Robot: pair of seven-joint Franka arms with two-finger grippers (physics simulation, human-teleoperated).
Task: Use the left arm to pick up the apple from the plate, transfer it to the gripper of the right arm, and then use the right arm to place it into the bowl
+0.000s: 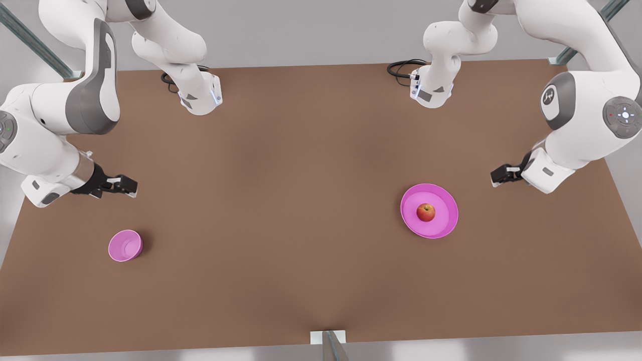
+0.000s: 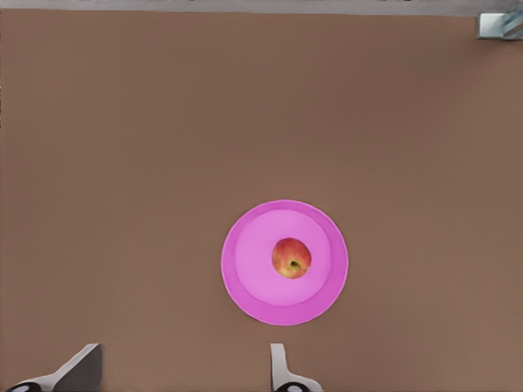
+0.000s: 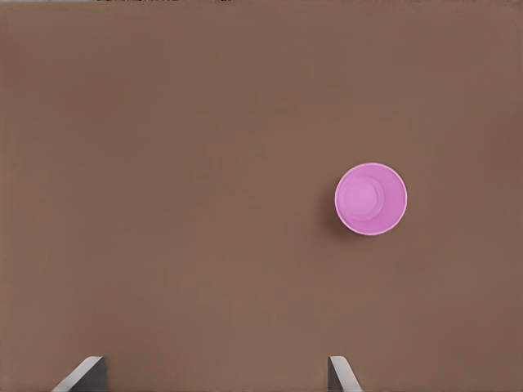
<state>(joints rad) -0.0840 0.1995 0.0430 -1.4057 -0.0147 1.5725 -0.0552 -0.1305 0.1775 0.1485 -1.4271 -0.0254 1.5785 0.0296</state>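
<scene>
A: Fingers first. Left gripper: its fingers are spread wide apart, nothing between them. It hangs over bare table, off the plate toward the front view's right and a little toward the far edge, well apart from it.

B: And the right gripper?

A: Fingers released as well, wide gap, empty. It sits far from the plate, out at the front view's left side of the table, with the bowl near it on the side toward the front edge.

B: Apple?

A: The apple rests on the plate, about centre, stem dimple facing up. In the left wrist view it reads red with yellow patches, inside the plate's rim. Nothing touches it.

B: Bowl relative to the plate?

A: Well apart, across the table toward the front view's left, slightly nearer the front edge. Upright, nothing in it; the right wrist view shows its hollow.

B: Arms?

A: Left arm rises behind the plate's right; right arm opposite. Neither touches anything.
</scene>
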